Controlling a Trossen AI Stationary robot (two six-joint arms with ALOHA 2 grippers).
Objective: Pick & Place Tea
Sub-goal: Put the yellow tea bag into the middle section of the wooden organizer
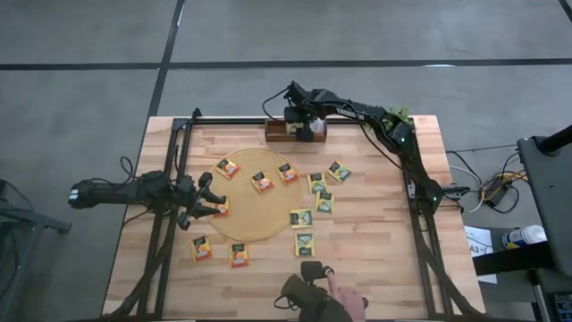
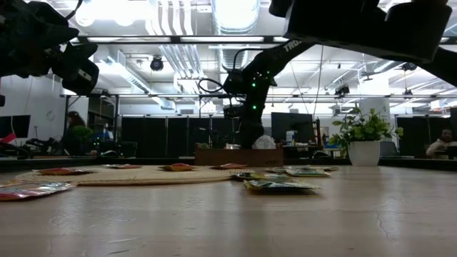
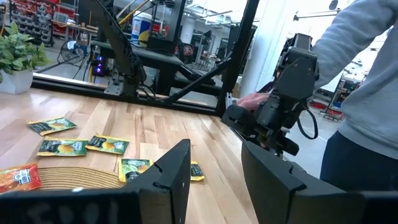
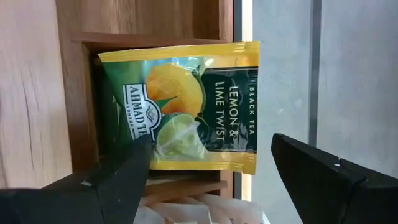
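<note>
Arms at work over the tea table, seen from above. My right arm reaches across to the far edge, its wrist bent down so that my right gripper (image 1: 305, 125) hangs over the wooden tray (image 1: 277, 134); its fingers (image 4: 118, 177) stand spread wide and hold nothing. Directly beneath them a green-yellow sachet (image 4: 180, 106) (printed "Lemon & Lime Twist") lies in a tray compartment, framed between the two fingers and apart from both.

My left arm stretches in high from the left side, and my left gripper (image 1: 207, 199) hangs above the left rim of the round mat (image 1: 268, 228). Its fingers (image 3: 171, 177) stand partly apart with nothing visible between them. An orange sachet (image 1: 221, 208) lies well below the fingertips at the mat's edge.

The remaining sachets (image 1: 319, 192) lie scattered flat on the mat and on the bare table (image 1: 375, 259) to its right and near side. A person's hand (image 1: 344, 297) shows at the near edge.
</note>
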